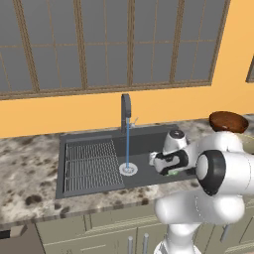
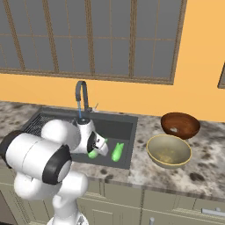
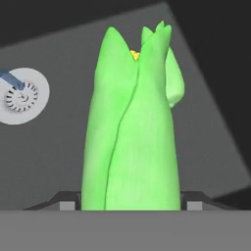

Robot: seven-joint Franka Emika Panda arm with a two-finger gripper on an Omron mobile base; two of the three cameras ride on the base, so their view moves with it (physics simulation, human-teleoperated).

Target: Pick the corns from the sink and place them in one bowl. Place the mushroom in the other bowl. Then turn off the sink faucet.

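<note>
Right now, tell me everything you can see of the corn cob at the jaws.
The corn cob is bright green, wrapped in smooth overlapping husk leaves that taper to pointed tips, with a speck of yellow kernel showing at the top. In the hand view it stands lengthwise between the two jaws, whose tips flank its base on either side; actual contact cannot be confirmed. It is down in the dark grey sink, near the second cob, with the gripper over it. The round pale drain lies off to one side.

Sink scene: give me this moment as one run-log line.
tool: shut on corn | second corn: in sink | faucet: running | tan bowl: no corn
</note>
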